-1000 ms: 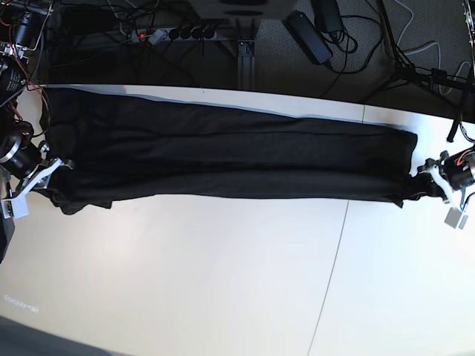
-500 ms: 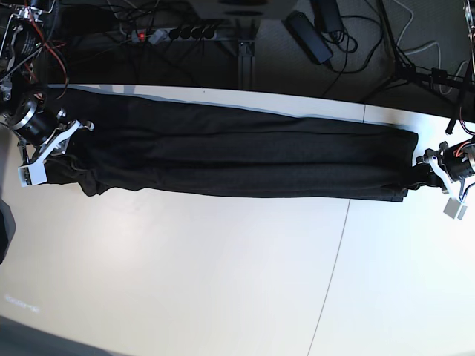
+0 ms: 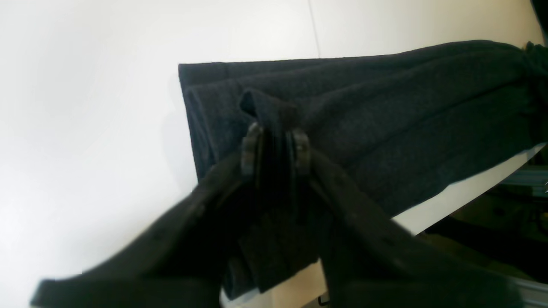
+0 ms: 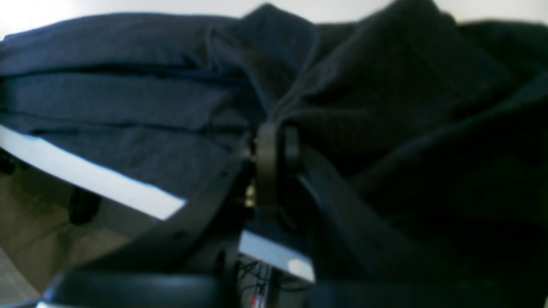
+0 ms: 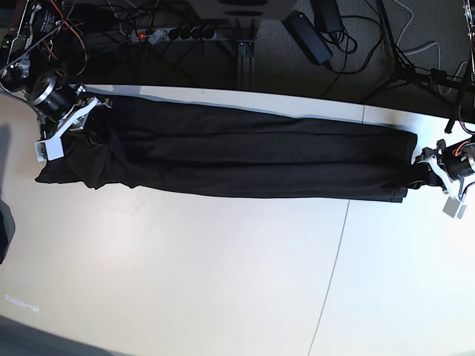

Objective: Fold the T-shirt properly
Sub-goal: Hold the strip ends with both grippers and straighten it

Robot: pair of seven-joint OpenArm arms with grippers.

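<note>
Stretching across a white table before cable-strewn flooring, the T-shirt spans both hands: right hand clamped on cloth, left hand slightly parted around a fold.

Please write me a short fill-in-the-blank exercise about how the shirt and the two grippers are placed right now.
1. The T-shirt lies on the white ____ as a long band.
2. The right gripper is shut on the ____.
3. In the base view, the left gripper sits at the shirt's ____ end.
4. The visible side of the shirt is plain ____ with no print showing.

Missing words: table; T-shirt; right; dark
</note>
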